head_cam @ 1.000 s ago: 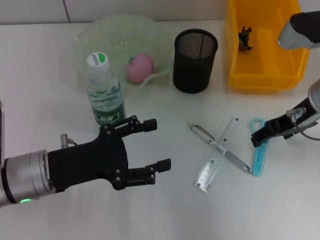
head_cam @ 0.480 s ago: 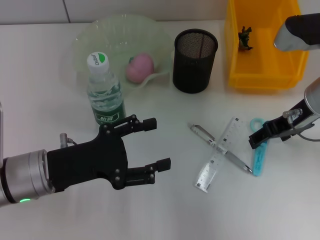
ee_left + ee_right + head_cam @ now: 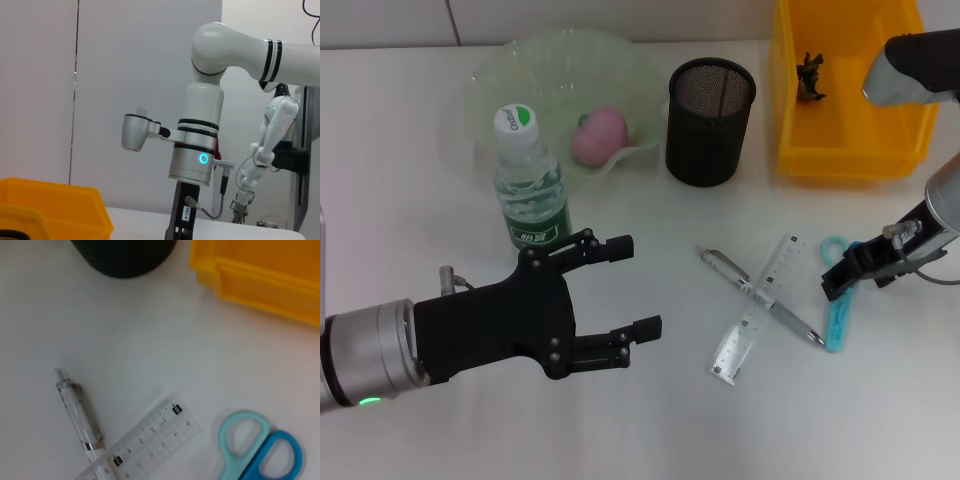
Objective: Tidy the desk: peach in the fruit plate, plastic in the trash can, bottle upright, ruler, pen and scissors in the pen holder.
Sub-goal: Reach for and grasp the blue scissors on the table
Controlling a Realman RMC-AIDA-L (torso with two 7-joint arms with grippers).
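The pink peach (image 3: 600,135) lies in the pale green fruit plate (image 3: 490,75). In front of the plate the bottle (image 3: 530,190) stands upright. The black mesh pen holder (image 3: 710,120) (image 3: 125,255) is empty as far as I can see. A clear ruler (image 3: 745,335) (image 3: 145,445) lies across the pen (image 3: 725,266) (image 3: 80,412), with the blue scissors (image 3: 837,320) (image 3: 255,450) beside them. My right gripper (image 3: 840,275) hovers over the scissors' handles. My left gripper (image 3: 635,287) is open and holds nothing, just in front of the bottle. A dark plastic piece (image 3: 810,75) lies in the yellow trash can (image 3: 790,110).
The yellow trash can (image 3: 260,275) (image 3: 50,210) stands at the back right, beside the pen holder. In the left wrist view my right arm (image 3: 200,140) rises behind it. White table surface surrounds the ruler, pen and scissors.
My right arm has shifted slightly over the scissors. The left arm and the objects have not moved.
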